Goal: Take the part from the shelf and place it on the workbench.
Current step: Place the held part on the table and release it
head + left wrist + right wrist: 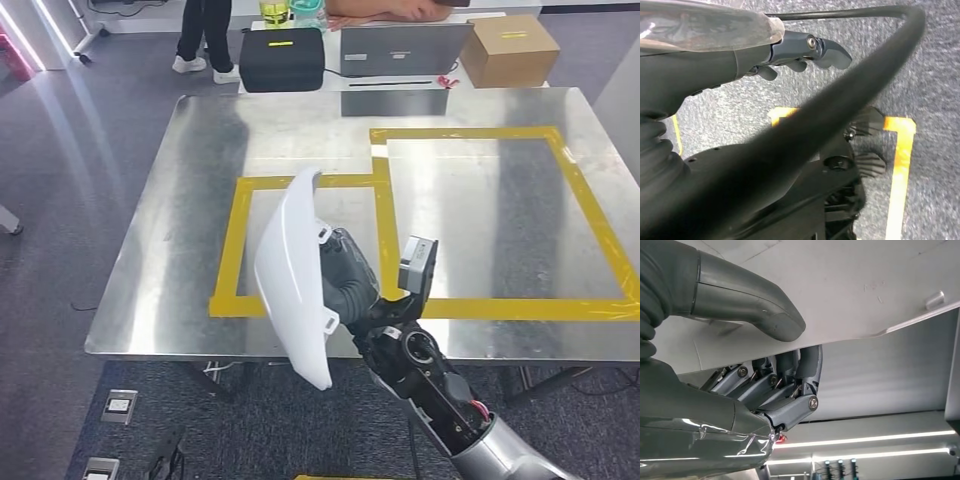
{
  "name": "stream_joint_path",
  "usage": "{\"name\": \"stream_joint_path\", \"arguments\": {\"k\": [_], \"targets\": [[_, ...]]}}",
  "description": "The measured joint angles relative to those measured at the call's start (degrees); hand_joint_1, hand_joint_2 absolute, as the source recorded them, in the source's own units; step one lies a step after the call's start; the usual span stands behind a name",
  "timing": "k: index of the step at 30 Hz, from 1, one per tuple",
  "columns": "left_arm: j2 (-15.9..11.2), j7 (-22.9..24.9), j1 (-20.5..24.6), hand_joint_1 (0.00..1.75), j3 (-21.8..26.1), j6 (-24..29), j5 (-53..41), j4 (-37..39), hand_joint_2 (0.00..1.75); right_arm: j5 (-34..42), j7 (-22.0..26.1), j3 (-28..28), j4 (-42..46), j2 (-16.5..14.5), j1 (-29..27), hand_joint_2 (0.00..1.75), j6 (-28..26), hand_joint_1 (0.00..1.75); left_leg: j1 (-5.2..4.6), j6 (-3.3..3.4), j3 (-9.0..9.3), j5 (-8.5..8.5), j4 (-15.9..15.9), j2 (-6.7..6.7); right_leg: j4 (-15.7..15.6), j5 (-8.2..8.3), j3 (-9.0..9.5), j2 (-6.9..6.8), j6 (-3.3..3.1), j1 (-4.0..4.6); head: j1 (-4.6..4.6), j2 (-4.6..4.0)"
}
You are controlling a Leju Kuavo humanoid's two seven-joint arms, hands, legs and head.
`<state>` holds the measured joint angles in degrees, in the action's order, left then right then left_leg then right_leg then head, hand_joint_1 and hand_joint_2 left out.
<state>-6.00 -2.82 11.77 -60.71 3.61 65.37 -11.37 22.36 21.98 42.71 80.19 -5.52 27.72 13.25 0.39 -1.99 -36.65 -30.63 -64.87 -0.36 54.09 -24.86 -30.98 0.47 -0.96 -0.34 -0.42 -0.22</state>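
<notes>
Now the right hand (pixel 349 285) has the part (pixel 293 275), a curved white shell, clamped in its grasp: in the right wrist view the thumb (pixel 753 302) presses one face of the part (pixel 851 285) and the fingers (pixel 791 385) curl under its edge. From the head view the part stands nearly upright, long axis running from about 12 to 6 o'clock, tilted a little, and it sits at 9 o'clock of the hand, over the near edge of the workbench (pixel 166 250). Its top hangs above the near-left taped square (pixel 234 250); its lower tip hangs off the bench edge, above the floor. So the drop spot lies toward 12 o'clock from the hand, close ahead, and the move looks like a short reach forward and a lowering, probably with the shell laid flatter. The left hand (pixel 802 52) hangs by the floor, fingers loosely curled in, holding nothing; the right is plainly the working one. Farther off, at about 2 o'clock, the larger taped square (pixel 589 210); beyond the bench, a black case (pixel 281 60), a laptop (pixel 404 48), a cardboard box (pixel 509 50), and a person's legs (pixel 202 35). Nothing stands between part and bench top.
</notes>
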Motion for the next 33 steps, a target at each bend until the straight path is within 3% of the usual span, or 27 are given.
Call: {"name": "stream_joint_path", "arguments": {"k": [2, 3, 4, 6, 7, 9, 12, 14, 16, 17, 18, 19, 20, 22, 23, 24, 28, 30, 32, 33], "targets": [[0.0, 0.0, -0.1, 0.00, 0.0, 0.0, 0.0, 0.0, 1.75, 0.0, 0.0, 0.0, 0.0, 0.0, 0.0, 1.75, 0.0, 1.75, 0.15, -0.25, -4.22, -2.09, -7.1, 0.01, 0.0, -0.14, 0.07, -0.08, -0.21, 0.03, -0.49, 0.00], [0.0, 0.0, -0.2, 0.00, 0.0, 0.0, 0.0, 0.0, 1.75, 0.0, 0.0, 0.0, 0.0, 0.0, -0.1, 1.75, 0.0, 1.75, 0.20, -0.28, -5.02, -1.47, -7.7, 0.01, 0.0, -0.23, 0.16, -0.05, -0.24, 0.03, -0.71, 0.00], [0.0, 0.0, -0.2, 0.00, 0.0, 0.0, 0.0, 0.0, 1.75, 0.0, 0.0, 0.0, 0.0, 0.0, -0.1, 1.75, 0.0, 1.75, 0.25, -0.25, -4.59, 0.20, -6.0, 0.01, 0.0, -0.35, 0.33, 0.00, -0.22, 0.03, -0.97, 0.00], [-0.1, 0.0, -0.2, 0.00, 0.0, 0.0, 0.0, 0.0, 1.75, 0.0, 0.0, 0.0, 0.0, 0.0, 0.0, 1.75, 0.0, 1.75, 0.34, -0.05, -0.94, 5.08, 2.6, 0.06, 0.0, -0.70, 0.86, 0.08, 0.00, 0.01, -1.48, 0.00], [-0.1, 0.0, -0.1, 0.00, 0.0, 0.0, 0.0, 0.0, 1.75, 0.0, 0.0, 0.0, 0.0, 0.0, 0.0, 1.75, 0.1, 1.75, 0.24, 0.11, 0.97, 6.72, 6.7, 0.10, 0.0, -0.93, 1.02, 0.11, 0.20, 0.13, -1.68, 0.00], [-0.1, 0.0, 0.1, 0.00, 0.0, 0.0, 0.0, 0.0, 1.75, 0.0, 0.0, 0.0, 0.0, 0.0, 0.1, 1.75, 0.1, 1.75, 0.05, 0.58, 2.81, 7.72, 10.7, 0.10, 0.1, -1.31, 1.11, 0.12, 0.66, 0.29, -1.73, 0.00], [0.0, 0.0, 0.0, 0.00, 0.0, 0.0, 0.0, 0.0, 1.75, 0.0, 0.0, 0.0, 0.0, 0.0, 0.1, 1.75, 0.2, 1.75, 0.00, 1.55, 3.15, 7.45, 11.0, 0.09, 0.5, -2.05, 1.00, 0.08, 1.50, 0.24, -1.28, 0.00], [0.0, 0.0, 0.0, 0.00, 0.0, 0.0, 0.0, 0.0, 1.75, 0.1, 0.0, 0.0, 0.1, 0.0, 0.1, 1.75, 0.3, 1.75, 0.12, 2.25, 3.70, 7.31, 11.2, 0.18, 4.7, -4.42, -0.75, 0.00, 1.95, 0.21, -0.80, 0.00], [-0.1, 0.0, 0.0, 0.00, 0.0, 0.0, 0.0, 0.0, 1.75, 0.1, 0.0, 0.0, 0.1, 0.0, 0.0, 1.75, 0.3, 1.75, 0.02, 2.71, 4.02, 7.03, 11.2, 0.22, 13.4, -8.16, -4.89, -0.07, 2.12, 0.18, -0.09, 0.00], [-0.1, 0.0, 0.0, 0.00, 0.0, 0.0, 0.0, 0.0, 1.75, 0.1, 0.0, 0.0, 0.0, 0.0, -0.1, 1.75, 0.3, 1.75, -0.07, 2.82, 4.14, 6.91, 11.2, 0.21, 17.2, -9.36, -6.95, -0.08, 2.16, 0.17, 0.24, 0.00], [-0.1, 0.0, 0.0, 0.00, 0.0, 0.0, 0.0, 0.0, 1.75, 0.1, 0.0, 0.0, 0.0, 0.1, -0.1, 1.75, 0.2, 1.75, -0.15, 2.89, 4.28, 6.77, 11.2, 0.18, 19.1, -9.45, -8.20, -0.08, 2.13, 0.17, 0.45, 0.00], [-0.1, 0.0, -0.1, 0.00, 0.0, 0.0, 0.0, 0.0, 1.75, 0.1, 0.0, 0.0, 0.0, 0.1, -0.2, 1.75, 0.2, 1.75, -0.21, 2.90, 4.51, 6.60, 11.2, 0.12, 18.4, -8.23, -8.19, -0.08, 2.01, 0.17, 0.67, 0.00], [-0.1, 0.0, -0.1, 0.00, 0.0, 0.0, 0.0, 0.0, 1.75, 0.1, 0.0, 0.0, 0.0, 0.1, -0.2, 1.75, 0.2, 1.75, -0.25, 2.85, 4.83, 6.39, 11.2, 0.05, 15.2, -5.94, -6.93, -0.08, 1.81, 0.21, 0.90, 0.00], [0.0, 0.0, -0.1, 0.00, 0.0, 0.0, 0.0, 0.0, 1.75, 0.1, 0.0, 0.0, 0.0, 0.1, -0.2, 1.75, 0.1, 1.75, -0.37, 2.62, 5.41, 5.91, 11.1, -0.06, 6.3, -1.46, -3.03, -0.07, 1.23, 0.42, 1.32, 0.00], [0.0, 0.1, -0.1, 0.00, 0.0, 0.0, -0.1, 0.0, 1.75, 0.1, 0.0, 0.0, 0.0, 0.1, -0.1, 1.75, 0.0, 1.75, -0.43, 2.43, 5.46, 5.75, 11.0, -0.09, 3.0, -0.39, -1.46, -0.06, 0.97, 0.53, 1.48, 0.00], [0.1, 0.1, 0.0, 0.00, 0.0, 0.0, -0.2, 0.0, 1.75, 0.1, 0.0, 0.0, 0.1, 0.1, -0.1, 1.75, 0.0, 1.75, -0.46, 2.22, 5.38, 5.68, 11.0, -0.08, 1.3, -0.16, -0.63, 0.00, 0.78, 0.65, 1.51, 0.00], [0.0, 0.3, 0.0, 0.00, 0.0, 0.0, -0.5, 0.0, 1.75, 0.0, 0.0, 0.0, 0.2, 0.1, -0.2, 1.75, -0.2, 1.75, -0.45, 1.11, 4.93, 4.70, 9.6, 0.02, -0.1, -0.24, 0.48, 0.19, 0.16, 0.45, 1.09, 0.00], [0.1, 0.3, 0.2, 0.00, 0.0, 0.0, -0.6, 0.0, 1.75, 0.0, 0.0, 0.0, 0.2, 0.1, -0.1, 1.75, -0.2, 1.75, -0.28, 0.56, 2.16, 1.78, 3.8, 0.03, -0.6, -0.16, 1.01, 0.03, -0.19, 0.19, 0.49, 0.00], [0.1, 0.3, 0.2, 0.00, -0.1, 0.0, -0.6, 0.0, 1.75, 0.0, 0.0, 0.0, 0.3, 0.1, -0.2, 1.75, -0.2, 1.75, -0.01, 0.15, -2.54, -1.27, -4.4, 0.06, -0.6, -0.29, 1.06, -0.08, -0.38, 0.18, -0.09, 0.00], [0.1, 0.3, 0.1, 0.00, -0.1, 0.0, -0.6, 0.0, 1.75, 0.0, 0.0, 0.0, 0.3, 0.1, -0.3, 1.75, -0.2, 1.75, 0.14, 0.02, -4.17, -1.54, -6.8, 0.06, -0.6, -0.39, 1.11, -0.07, -0.40, 0.18, -0.28, 0.00]]}}
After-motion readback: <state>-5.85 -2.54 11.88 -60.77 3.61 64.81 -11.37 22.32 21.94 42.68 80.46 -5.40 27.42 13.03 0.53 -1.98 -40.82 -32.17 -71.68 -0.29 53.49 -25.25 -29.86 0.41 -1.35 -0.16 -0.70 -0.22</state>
